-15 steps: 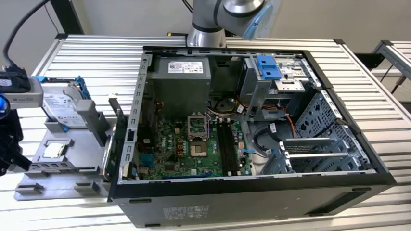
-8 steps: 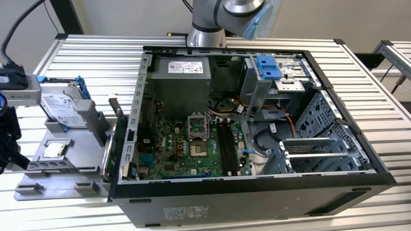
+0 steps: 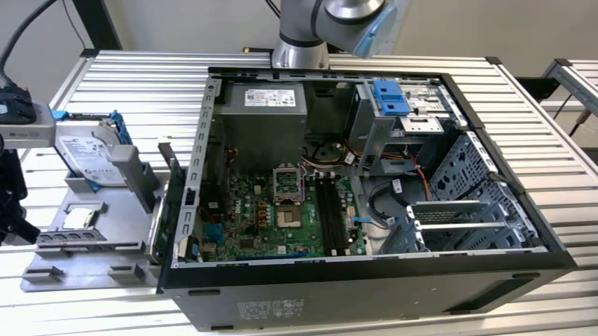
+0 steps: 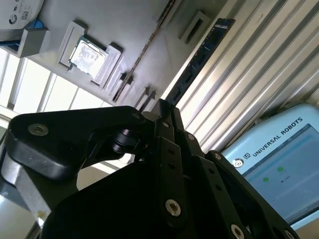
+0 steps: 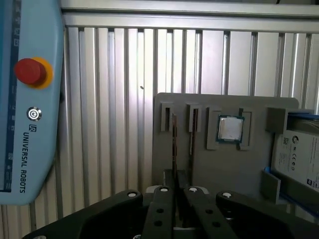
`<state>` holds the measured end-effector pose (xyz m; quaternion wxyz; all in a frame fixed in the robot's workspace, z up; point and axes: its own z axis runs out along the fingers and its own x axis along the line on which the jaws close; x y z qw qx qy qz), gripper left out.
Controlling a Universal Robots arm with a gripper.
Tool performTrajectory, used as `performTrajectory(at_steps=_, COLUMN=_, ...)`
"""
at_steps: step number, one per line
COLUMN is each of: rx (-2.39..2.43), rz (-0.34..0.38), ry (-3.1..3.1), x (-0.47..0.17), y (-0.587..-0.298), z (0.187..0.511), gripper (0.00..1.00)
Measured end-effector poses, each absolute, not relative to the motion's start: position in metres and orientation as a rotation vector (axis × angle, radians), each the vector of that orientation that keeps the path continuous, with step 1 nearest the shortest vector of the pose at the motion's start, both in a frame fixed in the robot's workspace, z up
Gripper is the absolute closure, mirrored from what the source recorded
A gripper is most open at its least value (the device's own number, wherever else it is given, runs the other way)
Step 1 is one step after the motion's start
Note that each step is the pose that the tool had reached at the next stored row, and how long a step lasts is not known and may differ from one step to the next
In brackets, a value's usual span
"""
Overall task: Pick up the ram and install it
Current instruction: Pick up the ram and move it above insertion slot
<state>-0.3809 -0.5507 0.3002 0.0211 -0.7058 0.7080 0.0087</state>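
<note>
Your hand [image 5: 174, 179] looks pinched down on the near end of the ram [image 4: 199, 57]. The stick juts past the fingertips above the grey tray [image 3: 117, 224], at 9 o'clock of the case [image 3: 374, 280] in the exterior view. Hold it square, squeeze its edges rather than the chips, and lift straight without twisting.

My arm [image 3: 299, 42] is a fat round tube, shiny silver and grey, with a light blue cap [image 3: 379, 31] on one joint. My pincer [image 4: 163, 107] is all black, made of thick flat bars with little shiny round screws [image 5: 227, 195].
</note>
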Motion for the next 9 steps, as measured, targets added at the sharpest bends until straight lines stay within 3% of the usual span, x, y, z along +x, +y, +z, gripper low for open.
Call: performTrajectory(at_steps=9, rx=-2.188, rz=0.027, ry=2.195, x=-0.3809, y=-0.5507, z=0.307, gripper=1.0)
